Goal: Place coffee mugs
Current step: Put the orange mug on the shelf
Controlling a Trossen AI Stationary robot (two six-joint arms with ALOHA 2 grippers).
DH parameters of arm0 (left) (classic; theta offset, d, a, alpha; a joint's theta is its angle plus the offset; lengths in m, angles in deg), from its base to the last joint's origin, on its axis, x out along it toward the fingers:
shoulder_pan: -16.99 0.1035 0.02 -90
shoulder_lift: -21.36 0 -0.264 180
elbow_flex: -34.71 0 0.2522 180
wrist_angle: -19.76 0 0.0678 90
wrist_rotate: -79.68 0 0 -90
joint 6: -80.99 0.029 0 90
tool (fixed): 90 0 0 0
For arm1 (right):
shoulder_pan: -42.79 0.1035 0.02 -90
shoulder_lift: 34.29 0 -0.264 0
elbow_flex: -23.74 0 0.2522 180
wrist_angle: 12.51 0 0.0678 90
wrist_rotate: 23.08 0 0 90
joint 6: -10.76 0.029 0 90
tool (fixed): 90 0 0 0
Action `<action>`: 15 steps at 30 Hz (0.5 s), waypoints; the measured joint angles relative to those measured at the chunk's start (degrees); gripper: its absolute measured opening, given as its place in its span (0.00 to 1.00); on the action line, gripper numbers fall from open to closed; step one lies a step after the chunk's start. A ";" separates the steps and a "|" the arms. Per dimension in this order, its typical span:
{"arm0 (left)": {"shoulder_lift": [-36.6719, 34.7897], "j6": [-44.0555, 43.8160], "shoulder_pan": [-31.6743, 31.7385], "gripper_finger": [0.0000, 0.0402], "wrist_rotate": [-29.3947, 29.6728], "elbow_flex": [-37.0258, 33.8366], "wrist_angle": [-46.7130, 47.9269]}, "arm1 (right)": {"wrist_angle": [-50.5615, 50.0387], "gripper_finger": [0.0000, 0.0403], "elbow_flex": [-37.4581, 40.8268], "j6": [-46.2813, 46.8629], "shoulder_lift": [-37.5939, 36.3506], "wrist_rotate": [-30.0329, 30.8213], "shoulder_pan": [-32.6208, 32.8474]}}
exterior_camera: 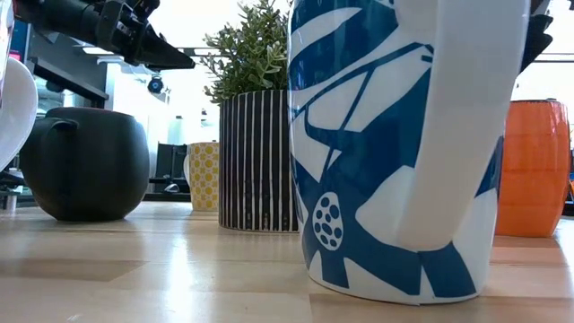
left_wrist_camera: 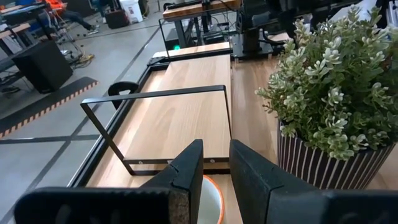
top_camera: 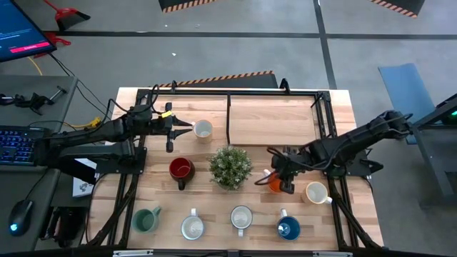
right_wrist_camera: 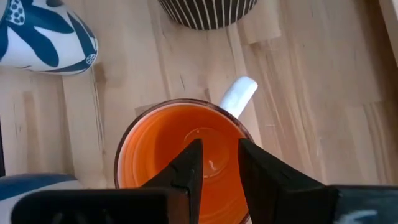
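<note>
My left gripper (top_camera: 187, 127) (left_wrist_camera: 216, 168) hovers above a pale, yellow-patterned mug (top_camera: 203, 129) (exterior_camera: 204, 175) that stands on the far left part of the table. Its fingers are a narrow gap apart, and the low view shows them well clear of the mug's top. My right gripper (top_camera: 280, 180) (right_wrist_camera: 221, 155) hangs over the opening of the orange mug (right_wrist_camera: 155, 143) (exterior_camera: 535, 166), right of the plant. It is also open by a narrow gap, and the mug's white handle (right_wrist_camera: 239, 93) points away. The red (top_camera: 181, 169), green (top_camera: 146, 219), cream (top_camera: 316, 192), blue (top_camera: 288, 228) and two white mugs (top_camera: 193, 228) (top_camera: 241, 218) stand upright on their bases.
A spiky potted plant (top_camera: 230, 166) in a striped pot stands mid-table between the two grippers. A black wire frame (top_camera: 271, 118) and a raised wooden board fill the far middle. The blue-and-white mug (exterior_camera: 404, 152) blocks much of the low view. Bare wood lies along the far left.
</note>
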 joint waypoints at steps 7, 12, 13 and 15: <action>0.00 0.00 0.00 0.17 0.00 0.00 -0.02 | -0.04 0.20 0.00 0.00 0.00 0.39 1.04; 0.00 0.02 0.00 0.17 0.00 0.00 -0.02 | -0.06 0.20 0.00 -0.08 0.00 3.16 1.05; 0.02 0.02 0.00 0.17 0.00 0.00 -0.02 | -0.06 0.20 0.00 -0.29 0.00 3.80 1.05; 0.00 0.04 0.00 0.17 -0.02 0.00 -0.02 | -0.16 0.20 0.00 -0.42 0.00 4.96 1.04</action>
